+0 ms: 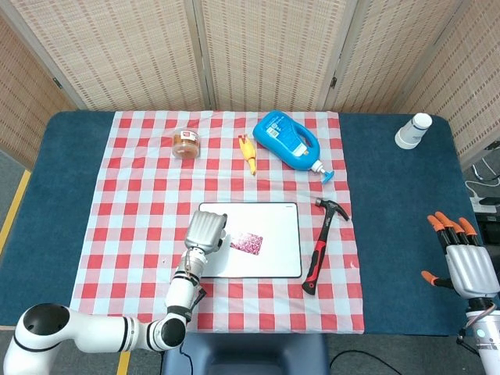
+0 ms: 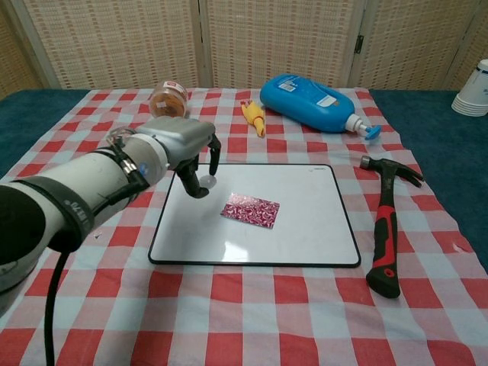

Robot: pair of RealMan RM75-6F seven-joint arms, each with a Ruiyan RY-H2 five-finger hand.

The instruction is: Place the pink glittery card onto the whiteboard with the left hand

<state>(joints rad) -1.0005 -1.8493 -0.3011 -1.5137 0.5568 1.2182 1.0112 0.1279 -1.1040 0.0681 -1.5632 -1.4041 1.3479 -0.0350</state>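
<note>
- Pink glittery card [image 1: 247, 241] [image 2: 250, 210]: lies flat on the whiteboard, near its middle, slightly left of centre; nothing touches it.
- Whiteboard [image 1: 277, 258] [image 2: 305, 229]: white panel with a dark rim, lying flat on the checked cloth at the front centre of the desk.
- Left hand [image 1: 205, 230] [image 2: 183, 145]: hovers over the left part of the whiteboard, just beside the card and apart from it; fingers [image 2: 200, 187] curled downward with space between them, holding nothing.
- Right hand [image 1: 462, 262]: at the far right edge of the head view, over the right edge of the desk; orange-tipped fingers spread apart, holding nothing. Not seen in the chest view.
- Hammer [image 1: 321, 244] [image 2: 385, 229]: red and black handle, lying on the cloth just right of the whiteboard, head toward the back.
- Blue bottle [image 1: 287, 141] [image 2: 309, 95]: pump bottle lying on its side behind the whiteboard, nozzle pointing right.
- Yellow rubber chicken [image 1: 248, 154] [image 2: 253, 117]: lying just left of the blue bottle.
- Small jar [image 1: 185, 144] [image 2: 168, 101]: orange contents, at the back left of the cloth; on its side in the chest view.
- Checked cloth [image 1: 125, 203] [image 2: 252, 320]: red and white, covering the middle of the desk.
- Paper cups [image 1: 412, 130] [image 2: 473, 90]: white stack, upside down on the bare blue desk [image 1: 391, 234] at the back right.
</note>
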